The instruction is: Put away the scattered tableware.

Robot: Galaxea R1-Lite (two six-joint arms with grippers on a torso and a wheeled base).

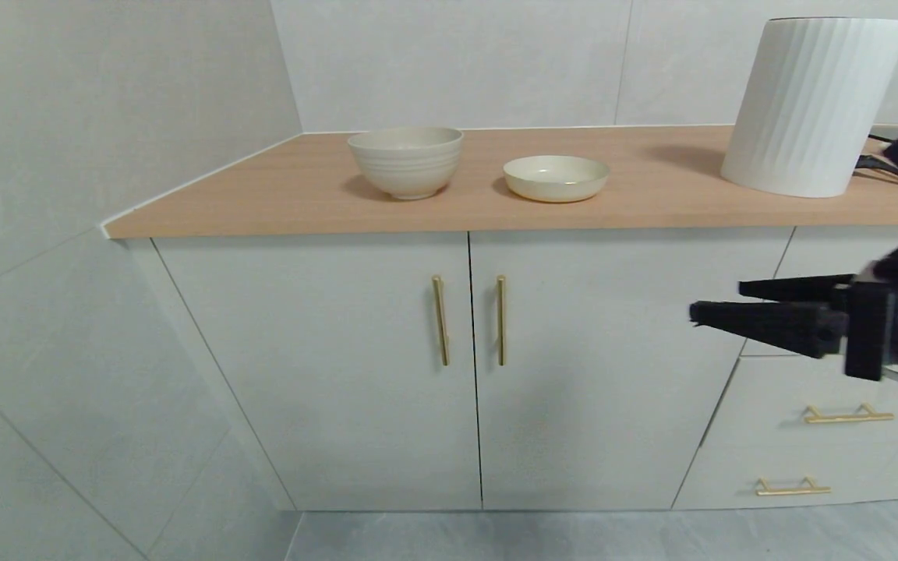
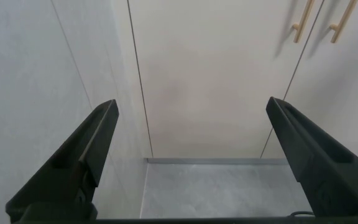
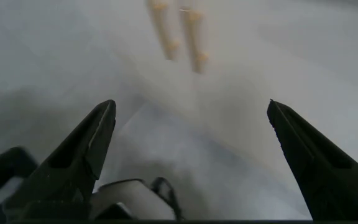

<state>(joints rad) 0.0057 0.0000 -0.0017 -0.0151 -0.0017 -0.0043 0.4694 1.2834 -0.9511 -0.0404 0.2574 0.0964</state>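
Bowl (image 1: 406, 160) and dish (image 1: 556, 177) untouched, cabinet (image 1: 324, 374) shut. Right gripper (image 1: 718, 302) and left gripper (image 2: 191, 106): jaws apart; door handle (image 1: 500, 319) likely next.

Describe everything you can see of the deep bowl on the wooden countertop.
The deep bowl is cream-coloured and looks ceramic, with horizontal ridges around its outer wall and a narrow foot. It stands upright on the wooden countertop, above the left cabinet door. What shows of its inside is bare. It stands apart from the shallow dish to its right, and only the countertop touches it.
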